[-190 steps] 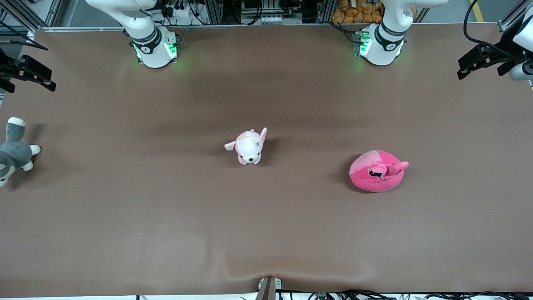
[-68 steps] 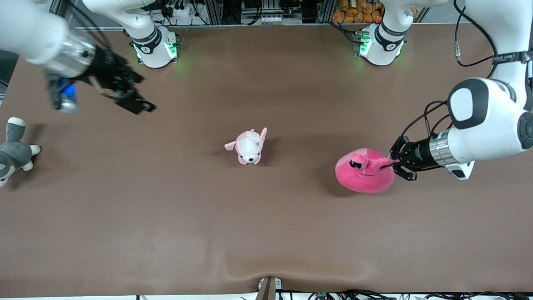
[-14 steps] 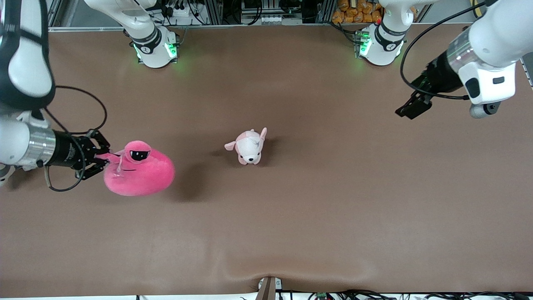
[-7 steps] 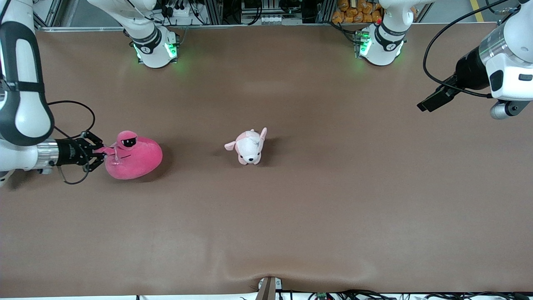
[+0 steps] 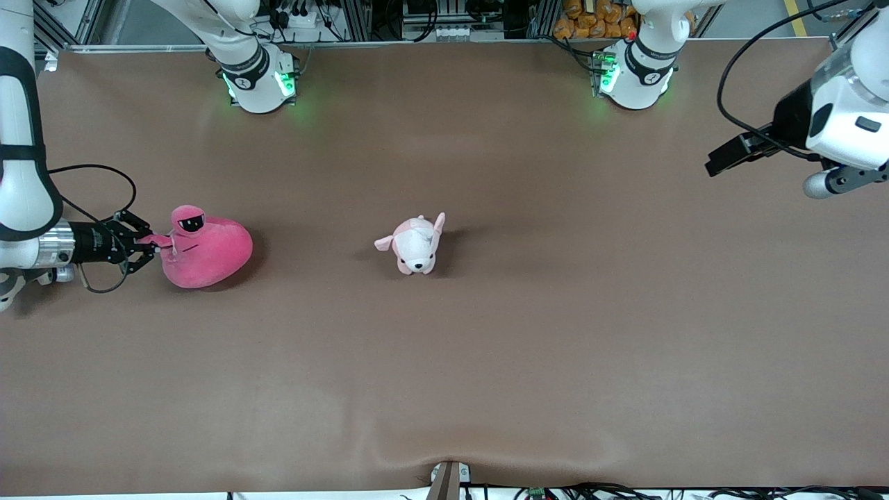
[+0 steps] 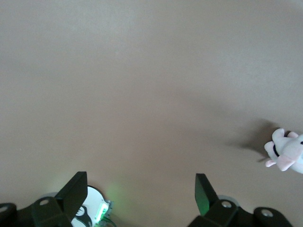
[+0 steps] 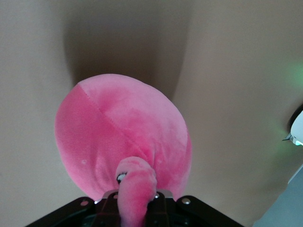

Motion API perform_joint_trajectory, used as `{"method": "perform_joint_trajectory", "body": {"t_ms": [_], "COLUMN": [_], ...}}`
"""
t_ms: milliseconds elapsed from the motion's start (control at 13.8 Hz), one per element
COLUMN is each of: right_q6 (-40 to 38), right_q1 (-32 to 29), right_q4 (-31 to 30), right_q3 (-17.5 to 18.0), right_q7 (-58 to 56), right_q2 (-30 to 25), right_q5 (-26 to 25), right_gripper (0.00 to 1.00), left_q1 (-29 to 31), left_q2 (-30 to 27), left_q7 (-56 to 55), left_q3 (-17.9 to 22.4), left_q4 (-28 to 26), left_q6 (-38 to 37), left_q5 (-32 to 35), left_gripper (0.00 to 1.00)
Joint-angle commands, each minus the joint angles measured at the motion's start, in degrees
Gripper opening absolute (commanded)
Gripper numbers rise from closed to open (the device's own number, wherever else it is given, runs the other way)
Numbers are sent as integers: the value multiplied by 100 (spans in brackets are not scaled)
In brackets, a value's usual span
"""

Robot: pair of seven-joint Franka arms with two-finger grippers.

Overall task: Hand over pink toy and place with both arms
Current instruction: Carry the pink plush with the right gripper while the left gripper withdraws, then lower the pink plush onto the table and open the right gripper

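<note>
The right tool [image 5: 147, 242] is closed tight on a small ear flap of the pink toy [image 5: 205, 248]. In the right wrist view the flap runs down between the black fingers, and the round pink toy [image 7: 124, 142] fills the middle of the view. The toy sits low at the worktop [image 5: 486, 361], at the right arm's end. On a clock laid over the front view, the toy is at about 9 o'clock from the middle of the worktop. Its black eye patch points up. A dark shadow lies right under it and beside it, so whether it rests on the worktop cannot be told for sure. The right arm comes in slanting steeply down from the edge of the worktop, with a black cable looping over its wrist.

The small pink and white puppy [image 5: 414, 244] stands near the middle of the worktop, well apart from the pink toy. It is at about 3 o'clock from the toy.

The left tool [image 5: 729, 154] is up in the air over the left arm's end of the worktop, at about 2 o'clock from the puppy. Its two fingers [image 6: 72, 191] are spread wide and hold nothing. In the left wrist view, bare brown worktop shows between them, and the puppy [image 6: 288, 151] shows at the edge. The left arm is drawing back toward its edge of the worktop.

The two arm bases glow green at 12 o'clock.
</note>
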Motion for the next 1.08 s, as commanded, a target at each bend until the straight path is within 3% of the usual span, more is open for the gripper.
{"method": "perform_joint_trajectory", "body": {"t_ms": [0,289,578,795,1011], "right_q6": [-116,-1038,-2276,-2832,-3121], "right_q1": [-69,141,862,836,1055], "right_q4": [100,1671,3349,3827,4108], "right_q3": [105,148,157,184,219], "right_q7": [-24,-42,-77,-139,-863], "right_q2": [-32,-15,-58,-312,-734], "right_q5": [67,128,67,584,367], "right_gripper": [100,100,100,100,100], "left_q1": [8,8,60,70,70], "left_q2": [-314,-359,-359,-438,-508], "left_q7": [310,609,636,636,627], "left_q3": [98,72,72,72,72], "left_q4": [-13,-48,-84,-101,-189], "left_q6": [-87,-96,-210,-289,-289], "left_q5": [116,371,354,345,292], "left_gripper": [100,100,100,100,100]}}
